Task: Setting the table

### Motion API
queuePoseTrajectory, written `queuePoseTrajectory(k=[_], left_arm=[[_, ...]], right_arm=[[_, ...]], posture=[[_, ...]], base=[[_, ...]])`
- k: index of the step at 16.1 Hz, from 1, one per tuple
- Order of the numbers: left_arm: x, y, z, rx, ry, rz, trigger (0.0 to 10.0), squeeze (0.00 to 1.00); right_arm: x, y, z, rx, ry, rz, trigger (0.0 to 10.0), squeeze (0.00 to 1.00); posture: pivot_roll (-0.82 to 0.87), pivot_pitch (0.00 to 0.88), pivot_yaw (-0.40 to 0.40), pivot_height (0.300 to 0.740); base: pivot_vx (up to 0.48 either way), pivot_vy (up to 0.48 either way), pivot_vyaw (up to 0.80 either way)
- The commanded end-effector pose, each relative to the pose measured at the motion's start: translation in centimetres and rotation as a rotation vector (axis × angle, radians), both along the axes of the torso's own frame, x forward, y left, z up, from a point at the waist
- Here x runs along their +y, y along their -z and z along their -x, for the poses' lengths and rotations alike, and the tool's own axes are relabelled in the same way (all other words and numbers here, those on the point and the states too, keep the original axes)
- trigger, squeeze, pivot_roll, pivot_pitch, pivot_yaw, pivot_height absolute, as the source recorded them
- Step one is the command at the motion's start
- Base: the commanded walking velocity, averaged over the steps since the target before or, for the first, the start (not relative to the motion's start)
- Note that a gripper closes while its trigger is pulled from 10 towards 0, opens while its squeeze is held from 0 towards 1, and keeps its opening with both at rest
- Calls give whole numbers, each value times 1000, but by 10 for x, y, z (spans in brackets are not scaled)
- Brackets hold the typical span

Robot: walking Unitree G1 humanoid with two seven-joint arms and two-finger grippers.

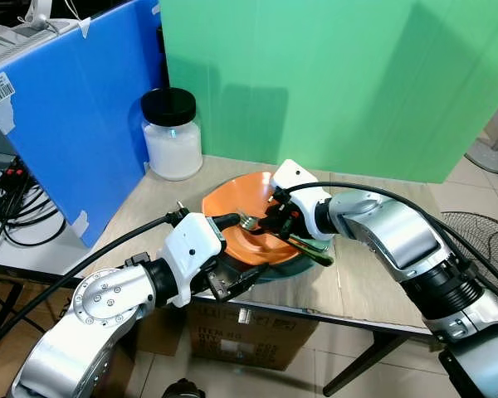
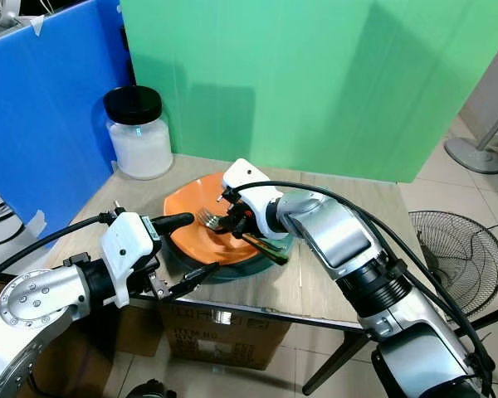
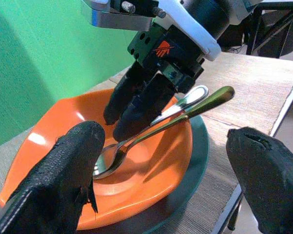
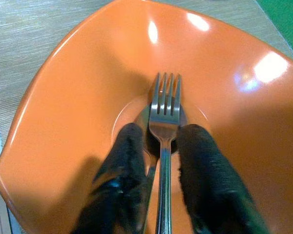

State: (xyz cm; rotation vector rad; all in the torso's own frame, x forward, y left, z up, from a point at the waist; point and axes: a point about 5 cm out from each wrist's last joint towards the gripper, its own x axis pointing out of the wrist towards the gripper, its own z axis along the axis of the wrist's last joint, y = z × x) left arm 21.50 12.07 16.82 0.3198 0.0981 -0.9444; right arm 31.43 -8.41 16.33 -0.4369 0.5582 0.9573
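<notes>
An orange bowl (image 1: pixel 241 195) sits on a dark teal plate (image 1: pixel 274 272) at the table's front. Inside it lie a silver fork (image 4: pixel 165 100) and a spoon (image 3: pixel 107 161) with a greenish-gold handle, their handles sticking out over the bowl's right rim. My right gripper (image 4: pixel 163 146) reaches into the bowl from the right, its two fingers a little open on either side of the fork's neck just behind the tines. The fork lies over the spoon's bowl. My left gripper (image 1: pixel 236 251) stands open at the plate's front left edge, one finger over the bowl's rim and the other at the table edge.
A white jar (image 1: pixel 172 137) with a black lid stands at the back left of the table (image 1: pixel 373 290). A blue board (image 1: pixel 83 124) walls the left side and a green board (image 1: pixel 340 83) the back. A cardboard box (image 1: pixel 249 332) lies under the table, a fan (image 1: pixel 481 240) at right.
</notes>
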Motion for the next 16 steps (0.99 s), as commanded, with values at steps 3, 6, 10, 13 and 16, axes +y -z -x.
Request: queuePoseTrajectory(k=[3, 6, 10, 13, 16], left_arm=[[0, 1, 0, -6, -1, -10, 10000, 0], [0, 1, 0, -6, -4, -10, 10000, 0], [-1, 2, 0, -4, -5, -11, 10000, 0], [-1, 2, 1, -4, -5, -8, 10000, 0], [-1, 2, 1, -3, -5, -6, 10000, 0]], right_arm=[[-4, -2, -4, -10, 15, -2, 10000, 1000], [-6, 7, -6, 42, 70, 69, 10000, 0], [-10, 11, -9, 86, 125, 86, 3137, 0], [-6, 7, -8, 110, 116, 41, 588, 0], [-5, 6, -7, 120, 111, 32, 1098, 0]], posture=[[114, 0, -70, 740], [117, 0, -73, 740], [117, 0, -74, 740], [117, 0, -76, 740], [117, 0, -76, 740]], base=[[0, 0, 0], [0, 0, 0], [0, 0, 0], [0, 0, 0], [0, 0, 0]])
